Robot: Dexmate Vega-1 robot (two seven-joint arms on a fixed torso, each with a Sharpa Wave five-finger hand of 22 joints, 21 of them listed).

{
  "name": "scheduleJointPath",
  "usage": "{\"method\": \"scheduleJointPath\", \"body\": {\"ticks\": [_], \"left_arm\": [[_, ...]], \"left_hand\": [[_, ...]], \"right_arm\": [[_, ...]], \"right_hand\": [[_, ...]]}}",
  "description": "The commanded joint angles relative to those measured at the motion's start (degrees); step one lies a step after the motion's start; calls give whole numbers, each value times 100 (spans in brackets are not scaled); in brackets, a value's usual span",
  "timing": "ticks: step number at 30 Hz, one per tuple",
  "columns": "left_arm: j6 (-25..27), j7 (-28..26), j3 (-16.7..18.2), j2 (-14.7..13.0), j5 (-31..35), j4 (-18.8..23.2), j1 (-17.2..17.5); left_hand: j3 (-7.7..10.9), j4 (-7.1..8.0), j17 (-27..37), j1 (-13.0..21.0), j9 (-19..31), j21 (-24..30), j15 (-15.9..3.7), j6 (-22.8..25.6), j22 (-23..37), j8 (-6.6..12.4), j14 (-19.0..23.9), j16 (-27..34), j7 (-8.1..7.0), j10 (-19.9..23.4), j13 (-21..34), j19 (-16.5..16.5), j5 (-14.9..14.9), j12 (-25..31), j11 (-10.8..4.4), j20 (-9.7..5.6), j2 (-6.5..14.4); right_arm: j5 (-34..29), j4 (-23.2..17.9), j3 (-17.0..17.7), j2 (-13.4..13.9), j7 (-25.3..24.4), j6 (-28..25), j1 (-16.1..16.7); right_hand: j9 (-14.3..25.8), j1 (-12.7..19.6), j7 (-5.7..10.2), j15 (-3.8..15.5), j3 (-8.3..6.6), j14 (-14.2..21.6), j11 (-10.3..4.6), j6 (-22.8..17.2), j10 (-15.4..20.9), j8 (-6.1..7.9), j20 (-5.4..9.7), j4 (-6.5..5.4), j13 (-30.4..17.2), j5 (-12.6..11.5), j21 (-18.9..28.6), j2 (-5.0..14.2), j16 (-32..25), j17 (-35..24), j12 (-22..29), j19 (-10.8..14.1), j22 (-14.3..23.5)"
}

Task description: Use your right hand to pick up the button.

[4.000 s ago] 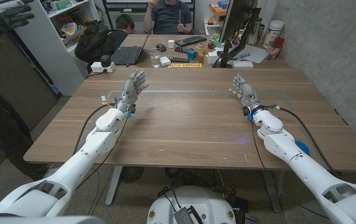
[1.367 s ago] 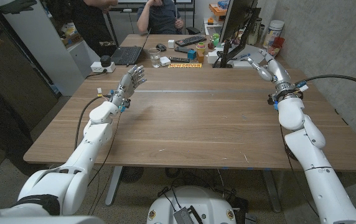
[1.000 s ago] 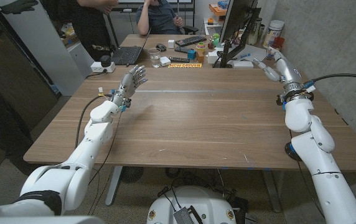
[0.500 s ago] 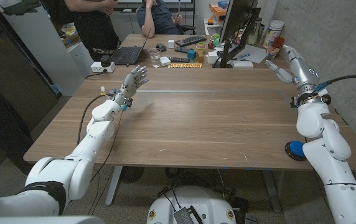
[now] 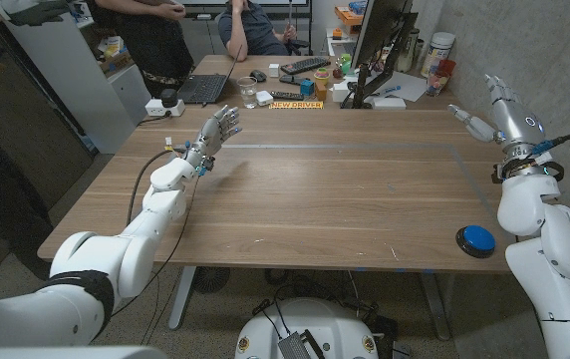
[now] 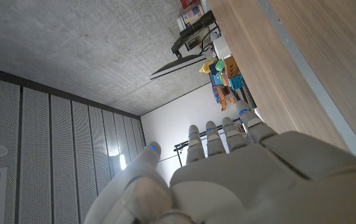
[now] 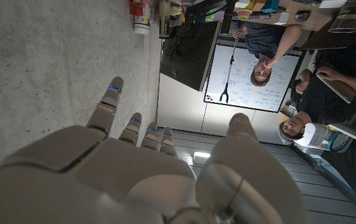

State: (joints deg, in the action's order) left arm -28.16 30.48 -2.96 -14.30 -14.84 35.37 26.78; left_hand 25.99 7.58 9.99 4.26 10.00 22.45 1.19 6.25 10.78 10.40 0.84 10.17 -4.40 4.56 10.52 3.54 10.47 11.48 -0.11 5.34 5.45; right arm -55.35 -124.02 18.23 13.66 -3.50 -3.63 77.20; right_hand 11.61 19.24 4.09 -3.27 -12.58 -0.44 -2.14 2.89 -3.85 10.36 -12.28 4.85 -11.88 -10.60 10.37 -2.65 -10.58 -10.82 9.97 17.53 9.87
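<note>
Both hands are holding nothing, fingers apart: right hand hovering raised past the table's right edge, button lying near its front-right corner; left hand hovering far-left.

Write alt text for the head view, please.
A round blue button sits near the wooden table's right front corner, untouched. The right hand is raised, open, beyond the table's right edge; the left hand is open over the far left.

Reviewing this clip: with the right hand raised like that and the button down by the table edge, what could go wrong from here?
The button lies close to the table's near right edge, so a sideways nudge might push it off. The right hand is open and raised well beyond the button, with its own forearm nearer; bringing the hand back down could sweep the arm into it.
</note>
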Motion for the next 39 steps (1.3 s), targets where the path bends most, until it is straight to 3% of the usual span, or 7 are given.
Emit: {"method": "scheduleJointPath", "body": {"ticks": [1,7,24,30,39], "left_arm": [[-235,188,75,103,201,-757,-389],[-249,146,140,102,323,-1048,-529],[-32,71,236,197,629,-1349,-812],[45,72,263,251,694,-1383,-863],[18,111,318,253,732,-1380,-850]], "left_hand": [[39,7,12,-63,21,-5,1,19,30,17,-26,34,-4,6,22,-4,32,15,11,12,77],[41,9,12,-68,22,-9,-6,22,30,19,-22,35,-2,5,22,1,33,15,14,13,76],[46,11,11,-76,22,-21,1,15,31,16,-19,36,4,8,22,6,35,17,17,8,73],[47,12,11,-79,22,-24,0,13,31,15,-21,35,0,5,22,9,36,16,15,13,72],[50,12,11,-82,22,-29,0,18,31,18,-20,36,1,10,22,13,36,19,13,9,71]], "right_arm": [[-543,-472,244,-220,264,-236,378],[-847,-729,367,-351,291,-304,606],[-1689,-1519,699,-948,398,-410,1487],[-1762,-1637,742,-1131,463,-353,1614],[-2167,-1733,652,-1197,689,-310,1734]], "right_hand": [[21,15,34,-15,-1,-69,1,75,-74,-8,-11,37,-16,-25,-14,-56,8,-7,27,-50,-3],[23,8,54,-14,4,-76,1,81,-87,5,-11,38,-16,-28,-13,-60,2,-7,38,-63,-3],[31,-15,131,-15,18,-50,-5,34,-68,58,4,41,-19,-38,22,-59,-34,-7,86,-27,1],[33,-17,138,-6,19,-37,5,41,-74,64,8,42,-20,-41,37,-53,-44,-6,93,3,3],[38,-25,158,-16,26,-24,52,34,-89,81,10,45,-21,-47,61,-53,-57,-5,104,64,5]]}}
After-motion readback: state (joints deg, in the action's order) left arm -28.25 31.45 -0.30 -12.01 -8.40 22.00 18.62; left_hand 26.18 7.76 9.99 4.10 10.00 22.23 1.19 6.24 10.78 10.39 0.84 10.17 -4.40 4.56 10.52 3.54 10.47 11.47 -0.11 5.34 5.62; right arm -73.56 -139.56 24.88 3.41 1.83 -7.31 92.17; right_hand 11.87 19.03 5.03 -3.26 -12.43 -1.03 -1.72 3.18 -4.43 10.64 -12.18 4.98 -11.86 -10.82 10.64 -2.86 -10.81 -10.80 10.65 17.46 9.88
